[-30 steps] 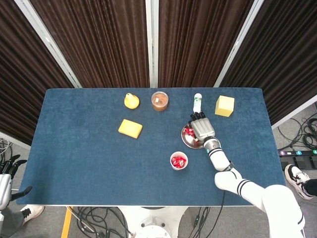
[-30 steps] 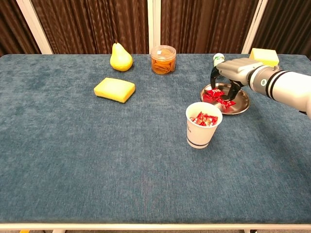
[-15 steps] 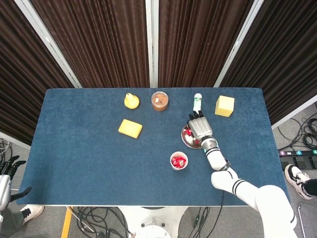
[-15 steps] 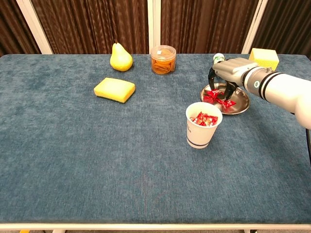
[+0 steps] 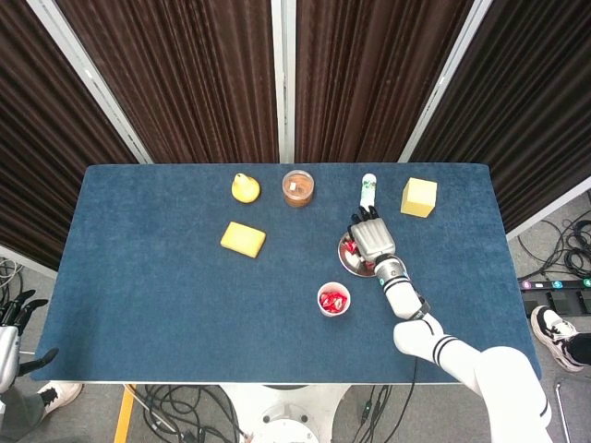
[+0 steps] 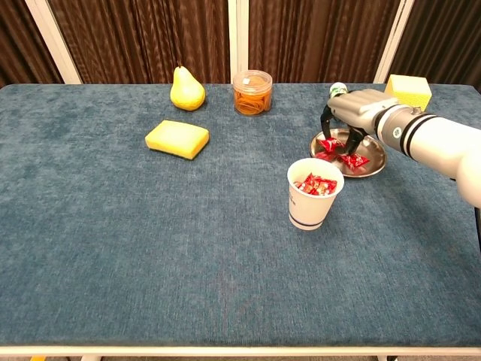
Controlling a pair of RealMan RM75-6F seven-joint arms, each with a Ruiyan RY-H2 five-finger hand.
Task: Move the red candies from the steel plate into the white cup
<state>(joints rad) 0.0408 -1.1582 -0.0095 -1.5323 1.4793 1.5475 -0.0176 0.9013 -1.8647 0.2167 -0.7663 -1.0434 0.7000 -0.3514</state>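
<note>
The steel plate (image 6: 374, 162) (image 5: 345, 260) lies right of centre with red candies (image 6: 358, 160) on it. My right hand (image 6: 352, 111) (image 5: 372, 239) hangs over the plate's far left part, fingers curled down around one red candy (image 6: 329, 144) and touching the pile. Whether that candy is pinched does not show. The white cup (image 6: 309, 209) (image 5: 333, 301) stands just in front of the plate, holding several red candies (image 6: 316, 184). My left hand (image 5: 11, 340) shows only at the head view's lower left edge, off the table, fingers apart and holding nothing.
Along the far side stand a yellow pear (image 6: 187, 89), a clear jar of orange snacks (image 6: 252, 92), a small white bottle (image 5: 368, 188) and a yellow block (image 6: 409, 87). A yellow sponge (image 6: 177, 139) lies left of centre.
My right hand has shifted slightly left and further back over the plate, its fingers lower among the candies. The cup and everything else have stayed put.
</note>
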